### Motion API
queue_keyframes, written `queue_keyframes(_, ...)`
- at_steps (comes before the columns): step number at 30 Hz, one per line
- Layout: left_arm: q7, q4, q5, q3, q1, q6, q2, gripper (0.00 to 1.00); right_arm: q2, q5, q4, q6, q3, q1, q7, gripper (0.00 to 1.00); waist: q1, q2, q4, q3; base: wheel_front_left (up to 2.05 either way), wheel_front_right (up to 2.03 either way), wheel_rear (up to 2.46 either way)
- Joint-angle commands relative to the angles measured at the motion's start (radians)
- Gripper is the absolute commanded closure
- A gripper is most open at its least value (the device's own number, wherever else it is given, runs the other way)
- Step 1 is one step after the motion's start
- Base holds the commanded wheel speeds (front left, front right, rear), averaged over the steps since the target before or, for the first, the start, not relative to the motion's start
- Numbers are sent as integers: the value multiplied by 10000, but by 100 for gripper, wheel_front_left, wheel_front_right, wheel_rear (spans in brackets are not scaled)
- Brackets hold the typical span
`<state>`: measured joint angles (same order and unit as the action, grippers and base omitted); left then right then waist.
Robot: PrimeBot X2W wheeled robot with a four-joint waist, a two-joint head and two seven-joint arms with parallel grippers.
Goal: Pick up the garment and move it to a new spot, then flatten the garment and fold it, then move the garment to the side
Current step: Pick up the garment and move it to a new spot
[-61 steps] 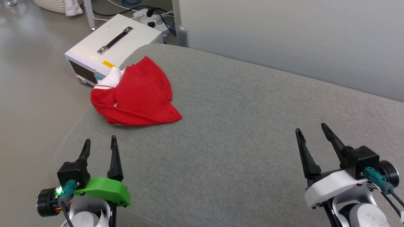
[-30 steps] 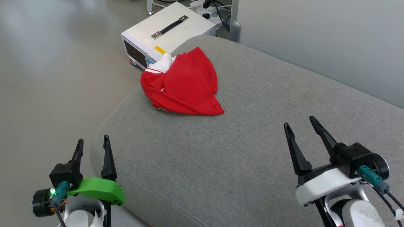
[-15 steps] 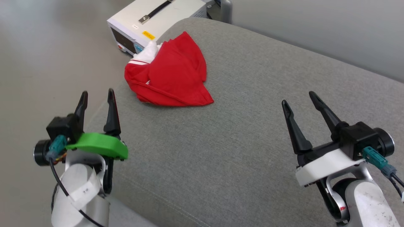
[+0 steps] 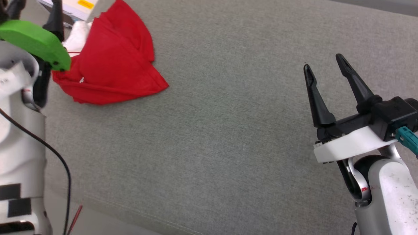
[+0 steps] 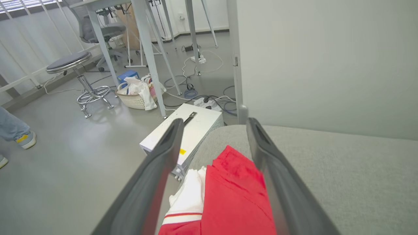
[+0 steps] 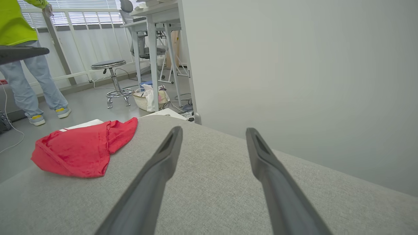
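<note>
The garment (image 4: 111, 62) lies crumpled on the grey cushion (image 4: 228, 130) at its far left corner, red with a white sleeve (image 4: 76, 37) poking out on the left. My left gripper (image 5: 215, 122) hangs open over the garment's left side; the red cloth (image 5: 235, 195) and white sleeve (image 5: 189, 195) show between its fingers, but they do not touch it. Its green wrist cover (image 4: 32, 39) hides part of the cloth in the head view. My right gripper (image 4: 323, 62) stands open over bare cushion far to the right, and from its wrist the garment (image 6: 81, 150) lies well off to the left.
A white box with a black handle (image 5: 202, 122) stands on the floor just past the cushion's corner. A grey wall panel (image 6: 294, 65) runs behind the cushion. A stool (image 5: 70, 60), a basket (image 5: 137, 94), cables and table legs lie beyond. A person (image 6: 19, 65) stands on the floor at the left.
The head camera has dipped and swung. My left arm has risen and reached forward from the cushion's near left edge to over the garment. Both grippers have stayed open.
</note>
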<state>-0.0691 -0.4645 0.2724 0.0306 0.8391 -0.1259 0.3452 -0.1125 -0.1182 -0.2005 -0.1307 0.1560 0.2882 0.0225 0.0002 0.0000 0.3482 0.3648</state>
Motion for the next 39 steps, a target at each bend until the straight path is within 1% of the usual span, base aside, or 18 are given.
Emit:
queue_keyframes(1, -288, -305, 149, -104, 323, -40, 249, 0, -52, -53, 17, 0, 75, 237, 90, 0, -2, 0, -1133, 1182, 0, 0, 0)
queue_keyframes(3, -821, -833, 412, -391, 668, -43, 648, 0, -52, -95, 104, 0, 149, 391, 174, 0, -2, 0, -1357, 1386, 0, 0, 0)
queue_keyframes(10, -3122, -2371, 2029, -1298, 1394, -46, 1724, 0, -82, -131, 224, 0, 176, 752, 372, 0, -2, 0, -1972, 2052, 0, 0, 0)
queue_keyframes(13, -3968, -3052, 2693, -1285, 1483, -46, 2095, 0, -120, -133, 174, 0, 203, 890, 396, 0, -2, 0, -2211, 2334, 0, 0, 0)
queue_keyframes(15, -4430, -3474, 2942, -1284, 1443, -46, 2318, 0, -153, -135, 105, 0, 219, 954, 400, 0, -2, 0, -2340, 2486, 0, 0, 0)
queue_keyframes(17, -4587, -3775, 2884, -1335, 1398, -38, 2584, 0, -208, -118, -26, 0, 208, 990, 379, 0, -2, 0, -2411, 2643, 0, 0, 0)
queue_keyframes(19, -4715, -4064, 2814, -1426, 1355, -21, 2675, 0, -300, -94, -198, 0, 197, 1017, 306, 0, -2, 0, -2442, 2824, 0, 0, 0)
queue_keyframes(22, -4964, -4436, 2838, -1507, 1322, 63, 2564, 0, -405, -63, -472, 0, 105, 1042, 184, 0, -2, 0, -2389, 3035, 0, 0, 0)
queue_keyframes(26, -6058, -5035, 3091, -1613, 1217, 116, 2249, 0, -390, 13, -789, 0, 19, 1080, 21, 0, -2, 0, -2286, 3164, 0, 0, 0)
queue_keyframes(28, -6398, -5146, 3167, -1659, 1182, 145, 2124, 0, -375, 70, -928, 0, 28, 1070, -57, 0, -2, 0, -2232, 3186, 0, 0, 0)
queue_keyframes(29, -6438, -5162, 3178, -1678, 1177, 169, 2073, 55, -388, 87, -973, 0, 37, 1072, -86, 0, -2, 0, -2215, 3186, 0, 0, 0)
queue_keyframes(30, -6490, -5182, 3199, -1700, 1156, 174, 2013, 100, -406, 103, -1015, 0, 39, 1075, -122, 0, -2, 0, -2189, 3168, 0, 0, 0)
queue_keyframes(34, -6129, -5047, 3082, -1826, 1080, 187, 1980, 100, -437, 125, -1041, 0, 28, 1049, -187, 0, -2, 0, -2102, 2925, 0, 0, 0)
queue_keyframes(39, -4718, -4535, 2542, -2095, 1153, 370, 2076, 100, -384, 82, -826, 0, -28, 854, -142, 0, -2, 0, -1984, 2244, 0, 0, 0)
